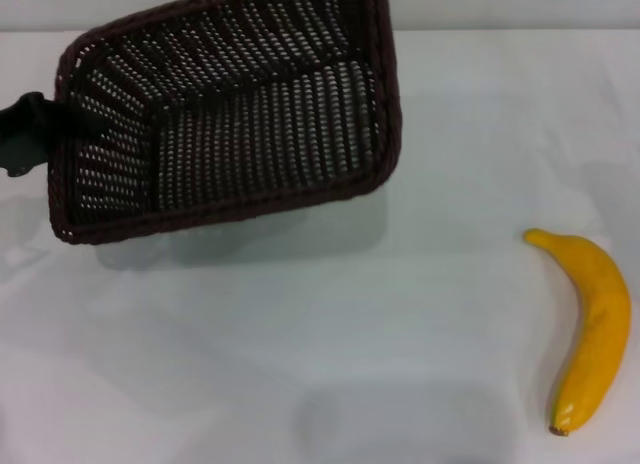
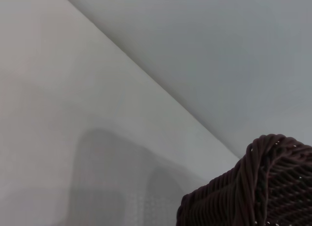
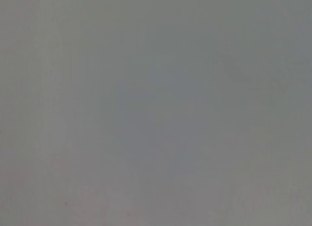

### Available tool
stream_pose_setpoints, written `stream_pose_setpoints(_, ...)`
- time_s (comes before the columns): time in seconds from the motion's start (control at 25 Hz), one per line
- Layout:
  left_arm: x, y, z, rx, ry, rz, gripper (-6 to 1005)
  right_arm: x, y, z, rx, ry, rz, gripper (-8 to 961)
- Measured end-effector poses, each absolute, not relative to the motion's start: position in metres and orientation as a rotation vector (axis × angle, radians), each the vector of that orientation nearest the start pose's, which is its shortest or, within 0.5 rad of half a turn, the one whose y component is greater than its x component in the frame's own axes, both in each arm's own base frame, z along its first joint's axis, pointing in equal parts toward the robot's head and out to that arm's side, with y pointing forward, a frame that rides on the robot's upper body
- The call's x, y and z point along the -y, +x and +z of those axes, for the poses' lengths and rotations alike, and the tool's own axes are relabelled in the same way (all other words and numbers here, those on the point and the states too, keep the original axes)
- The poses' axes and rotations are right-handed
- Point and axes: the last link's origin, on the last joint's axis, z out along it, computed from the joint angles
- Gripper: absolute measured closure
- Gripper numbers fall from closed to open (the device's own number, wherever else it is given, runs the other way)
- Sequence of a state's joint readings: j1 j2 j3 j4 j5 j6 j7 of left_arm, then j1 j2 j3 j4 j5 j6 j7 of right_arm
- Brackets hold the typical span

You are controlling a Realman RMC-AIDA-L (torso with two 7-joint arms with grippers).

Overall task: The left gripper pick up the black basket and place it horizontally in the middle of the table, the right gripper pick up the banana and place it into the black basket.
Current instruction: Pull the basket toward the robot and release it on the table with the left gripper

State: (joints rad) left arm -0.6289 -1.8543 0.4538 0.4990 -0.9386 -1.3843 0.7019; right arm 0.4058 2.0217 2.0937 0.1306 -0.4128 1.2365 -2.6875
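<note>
The black basket [image 1: 230,114] hangs tilted above the white table [image 1: 300,364] at the back left, its open side facing me and its shadow on the table below it. My left gripper [image 1: 50,124] is shut on the basket's left rim. A corner of the basket also shows in the left wrist view [image 2: 258,187]. The banana [image 1: 592,329] lies on the table at the front right, dark tip towards me. My right gripper is out of view; the right wrist view shows only a plain grey surface.
The table's far edge meets a pale wall [image 1: 500,4] just behind the basket. Bare tabletop lies between the basket and the banana.
</note>
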Motion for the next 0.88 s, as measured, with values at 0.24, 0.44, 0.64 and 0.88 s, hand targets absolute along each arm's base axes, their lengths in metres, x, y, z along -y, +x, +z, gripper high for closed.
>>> stream_pose_setpoints(0.24,-0.390,-0.314,0.087,-2.422,2.337,0.887,850,-0.329,0.360,0.053,-0.564,-1.511,0.797,107)
stream_pose_setpoints(0.44,-0.399,-0.304,0.084,-2.416,2.376,0.792,849,-0.327,0.362,0.054,-0.565,-1.507,0.792,107)
stream_pose_setpoints(0.64,-0.409,-0.299,0.084,-2.454,2.390,0.734,848,-0.326,0.363,0.054,-0.569,-1.507,0.790,108)
stream_pose_setpoints(0.88,-0.418,-0.288,0.077,-2.427,2.425,0.692,846,-0.322,0.365,0.052,-0.577,-1.504,0.787,108)
